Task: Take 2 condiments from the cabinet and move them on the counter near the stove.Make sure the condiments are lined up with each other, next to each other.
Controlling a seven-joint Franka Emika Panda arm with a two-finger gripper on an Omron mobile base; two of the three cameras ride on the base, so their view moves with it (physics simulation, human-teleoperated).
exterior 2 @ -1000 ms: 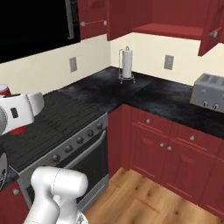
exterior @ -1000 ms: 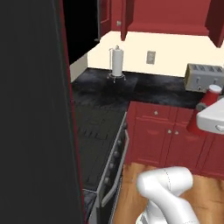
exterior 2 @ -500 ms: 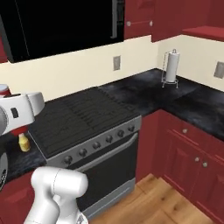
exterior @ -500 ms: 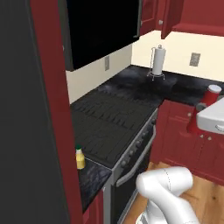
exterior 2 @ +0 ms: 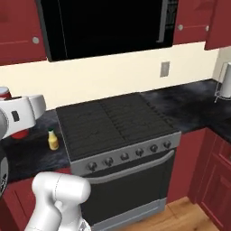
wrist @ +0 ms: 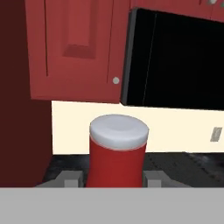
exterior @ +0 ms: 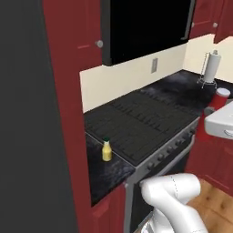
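My gripper (wrist: 113,179) is shut on the slim red bottle (wrist: 117,153) with the white cap, which stands upright between the fingers (wrist: 70,178). In the left base view the red bottle (exterior: 221,98) sticks up from my hand at the right edge, over the stove's right end. The yellow bottle (exterior: 106,150) with the dark green cap stands on the black counter (exterior: 111,170) just left of the stove (exterior: 145,118). From the right base view the yellow bottle (exterior 2: 53,140) is right of my hand, which holds the red bottle (exterior 2: 5,93). The stove (exterior 2: 117,119) lies beyond.
A black microwave (exterior 2: 108,25) hangs over the stove between closed red wall cabinet doors (wrist: 74,48). A paper towel holder (exterior: 210,68) stands on the far counter at the right. A tall dark panel (exterior: 32,113) borders the narrow counter strip on the left.
The whole picture has swung from the corner counter to the stove, so the base has moved. The yellow bottle has come into fuller view. The red bottle stays in the gripper.
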